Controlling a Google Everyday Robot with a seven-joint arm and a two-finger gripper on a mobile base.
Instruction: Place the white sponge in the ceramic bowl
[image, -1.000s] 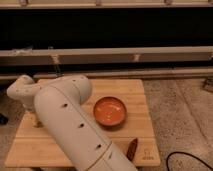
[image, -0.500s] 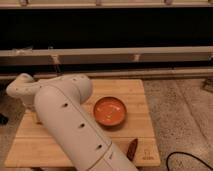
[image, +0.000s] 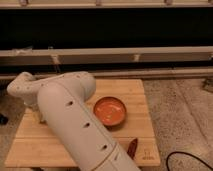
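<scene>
The ceramic bowl (image: 110, 111) is shallow, glossy and orange-red. It stands empty right of the middle of the wooden board (image: 132, 95). My white arm (image: 70, 117) reaches across the left half of the board. My gripper (image: 39, 118) hangs down at the board's left side, under the arm's far end, and the arm hides nearly all of it. The white sponge is hidden from view.
A small dark red chili-shaped thing (image: 132, 147) lies near the board's front right edge. A black cable (image: 187, 159) curls on the speckled floor at the lower right. A dark shelf unit with pale rails (image: 125, 52) runs behind the board.
</scene>
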